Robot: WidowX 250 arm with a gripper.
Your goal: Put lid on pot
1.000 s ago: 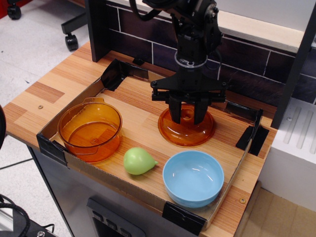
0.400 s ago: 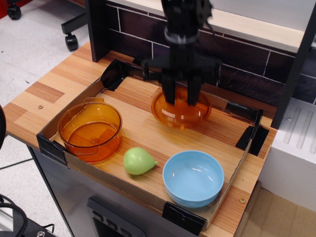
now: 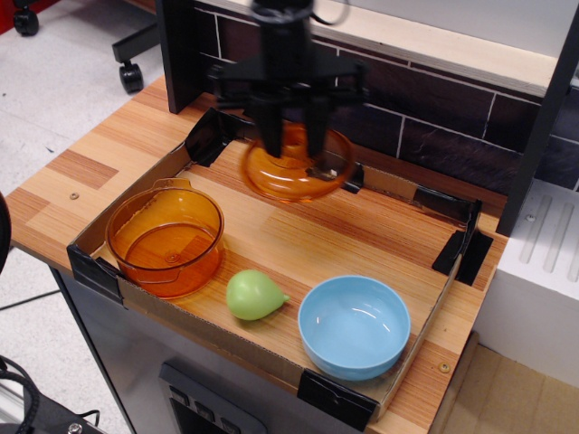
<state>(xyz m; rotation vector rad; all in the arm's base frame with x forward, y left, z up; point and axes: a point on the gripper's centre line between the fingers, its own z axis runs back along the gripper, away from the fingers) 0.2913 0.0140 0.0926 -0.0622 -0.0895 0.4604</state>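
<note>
**Inspector A:** Above the rear of the desk (image 3: 90, 172), the claw (image 3: 291, 136) is gripping the lid (image 3: 297, 167) by its centre knob, fingers closed on it. The lid is hanging clear of the wood and tilting slightly; its outline is blurring, so I cannot judge the tilt closely.

**Inspector B:** And the pot (image 3: 166, 237)?

**Inspector A:** It is sitting open and upright at the front left corner of the tray (image 3: 271, 348), well apart from the lid. Nothing is covering its mouth.

**Inspector B:** Which step is in hand, in your judgement?

**Inspector A:** The carry. The lid is off the surface but not yet over the pot. The next move is calling for travel leftward and toward the front until the lid is centring over the rim, then a level descent and release.

**Inspector B:** Edges and room?

**Inspector A:** The path between lid and pot is showing bare wood. The pear (image 3: 254, 295) and the bowl (image 3: 354, 325) are lying toward the front, right of the pot and off that line. The tray wall is standing just beside the pot on its left and front, so I judge overshoot that way to be the risk. The pot's tab handle is projecting at the rear rim; the lid is needing to seat inside that line.
</note>
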